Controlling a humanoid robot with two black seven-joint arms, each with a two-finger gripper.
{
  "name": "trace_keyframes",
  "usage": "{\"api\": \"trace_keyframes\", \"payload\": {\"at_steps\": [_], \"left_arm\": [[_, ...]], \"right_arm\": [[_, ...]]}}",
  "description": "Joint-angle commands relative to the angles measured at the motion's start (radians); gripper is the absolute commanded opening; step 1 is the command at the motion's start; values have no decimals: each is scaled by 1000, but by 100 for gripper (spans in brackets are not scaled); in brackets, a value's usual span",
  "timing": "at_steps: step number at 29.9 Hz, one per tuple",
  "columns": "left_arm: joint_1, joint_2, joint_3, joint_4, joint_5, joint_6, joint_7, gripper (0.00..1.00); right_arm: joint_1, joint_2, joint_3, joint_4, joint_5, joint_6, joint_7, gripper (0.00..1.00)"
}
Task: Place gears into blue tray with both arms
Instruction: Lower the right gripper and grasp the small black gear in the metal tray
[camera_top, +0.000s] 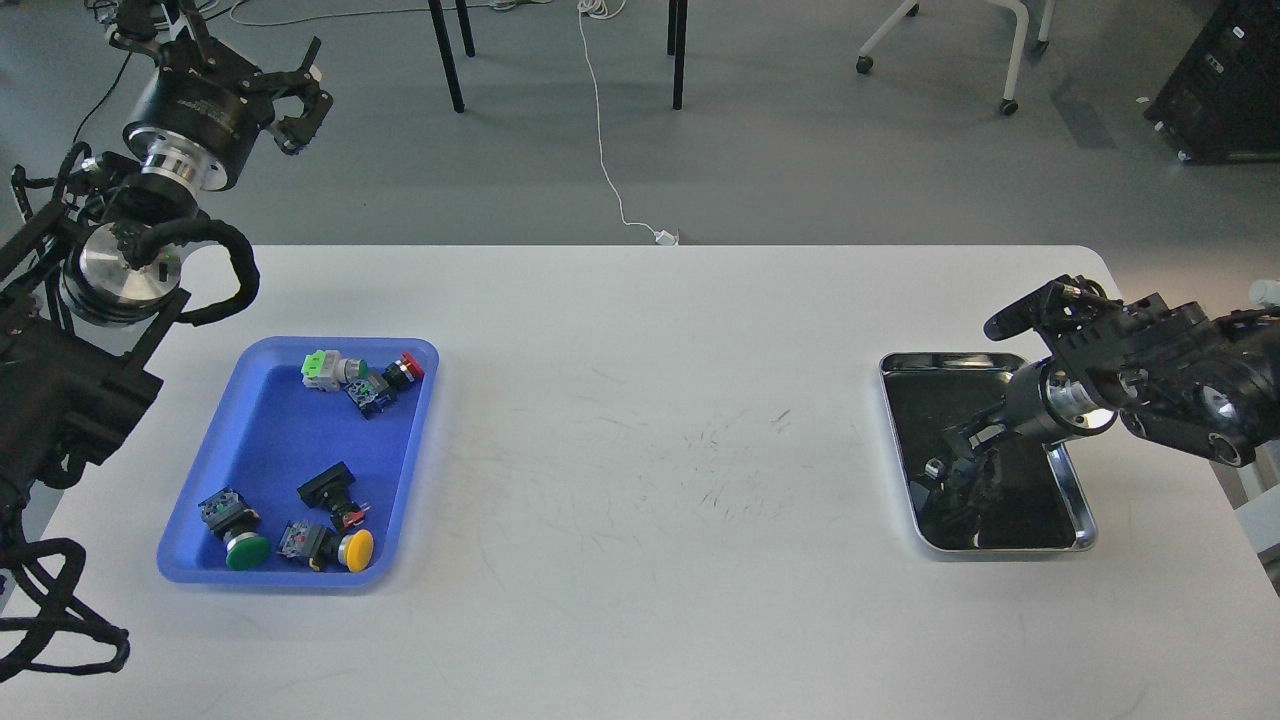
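Wide white table (640, 450), bare between two trays set well apart. Blue tray (262, 440) at left, holding only push-buttons (345, 548) — no gears visible anywhere. Silver tray (1075, 505) at right, probably the gear source. Right gripper (965, 462) dipped into it, likely reaching for one; fingers dark, grasp impossible to tell. Left gripper (300, 100) raised clear behind the blue tray, claws spread, empty — seemingly waiting.
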Motion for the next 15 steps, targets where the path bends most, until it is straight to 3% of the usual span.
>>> {"api": "trace_keyframes", "payload": {"at_steps": [1, 3, 6, 15], "left_arm": [[0, -1, -1, 1, 0, 1, 0, 98], [0, -1, -3, 1, 0, 1, 0, 98], [0, 4, -3, 1, 0, 1, 0, 98], [0, 22, -2, 1, 0, 0, 2, 98]], "right_arm": [[0, 2, 0, 2, -2, 0, 0, 22], [0, 2, 0, 2, -2, 0, 0, 14], [3, 0, 0, 2, -3, 1, 5, 11], [99, 3, 99, 60, 6, -6, 3, 10]]}}
